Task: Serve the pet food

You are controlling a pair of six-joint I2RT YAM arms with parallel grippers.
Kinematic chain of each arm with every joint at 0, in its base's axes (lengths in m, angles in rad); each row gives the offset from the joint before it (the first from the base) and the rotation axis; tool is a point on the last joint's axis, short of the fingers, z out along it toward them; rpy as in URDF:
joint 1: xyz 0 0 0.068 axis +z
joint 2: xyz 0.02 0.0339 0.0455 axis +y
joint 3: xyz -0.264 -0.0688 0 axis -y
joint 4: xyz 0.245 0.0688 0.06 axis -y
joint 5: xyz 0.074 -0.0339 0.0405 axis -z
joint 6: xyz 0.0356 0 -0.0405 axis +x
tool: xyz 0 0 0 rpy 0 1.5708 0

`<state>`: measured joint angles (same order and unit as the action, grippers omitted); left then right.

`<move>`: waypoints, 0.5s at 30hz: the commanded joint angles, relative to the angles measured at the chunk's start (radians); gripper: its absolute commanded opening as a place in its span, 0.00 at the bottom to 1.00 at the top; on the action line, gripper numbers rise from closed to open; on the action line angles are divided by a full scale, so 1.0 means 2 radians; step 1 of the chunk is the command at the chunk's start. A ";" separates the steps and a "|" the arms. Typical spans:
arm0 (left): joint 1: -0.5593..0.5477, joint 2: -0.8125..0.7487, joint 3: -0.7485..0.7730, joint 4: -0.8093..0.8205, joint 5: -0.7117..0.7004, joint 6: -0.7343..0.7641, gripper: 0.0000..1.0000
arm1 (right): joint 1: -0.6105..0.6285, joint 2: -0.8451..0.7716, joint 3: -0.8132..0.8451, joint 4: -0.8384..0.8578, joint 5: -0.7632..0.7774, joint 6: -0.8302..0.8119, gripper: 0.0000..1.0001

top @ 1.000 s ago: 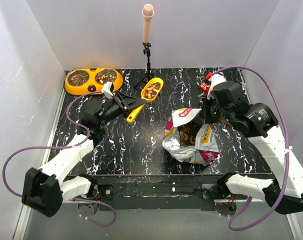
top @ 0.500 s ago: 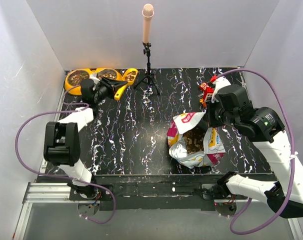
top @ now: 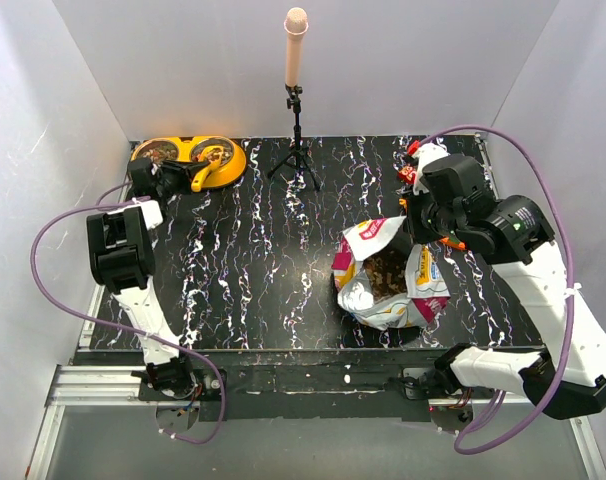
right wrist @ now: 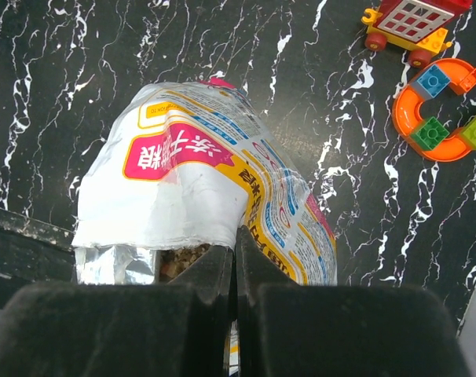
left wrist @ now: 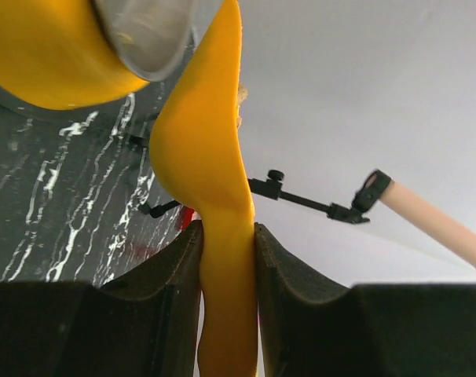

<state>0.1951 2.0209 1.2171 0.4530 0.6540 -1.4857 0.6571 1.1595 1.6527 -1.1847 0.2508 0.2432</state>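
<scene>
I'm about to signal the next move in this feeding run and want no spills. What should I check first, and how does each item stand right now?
1. Handle of the scoop clamped in the left gripper: ok.
2. Scoop beside the steel cup of the double bowl: ok.
3. Scoop emptied: cannot tell, its inside faces away.
4. Right gripper shut on the rim of the bag: ok.
5. Kibble showing in the bag's open mouth: ok.
</scene>
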 commanded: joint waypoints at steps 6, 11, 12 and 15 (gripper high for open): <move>0.006 0.030 0.083 -0.131 -0.019 -0.014 0.00 | -0.018 -0.018 0.058 0.126 0.015 -0.032 0.01; 0.007 0.030 0.094 -0.217 -0.041 -0.046 0.00 | -0.021 -0.022 0.050 0.128 0.024 -0.041 0.01; 0.006 0.031 0.101 -0.223 -0.045 -0.049 0.00 | -0.021 -0.023 0.048 0.131 0.027 -0.043 0.01; 0.006 0.039 0.135 -0.279 -0.047 -0.050 0.00 | -0.022 -0.024 0.043 0.134 0.035 -0.046 0.01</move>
<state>0.2016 2.1059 1.4075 0.0864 0.6018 -1.5616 0.6220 1.1725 1.6630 -1.1896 0.2546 0.1753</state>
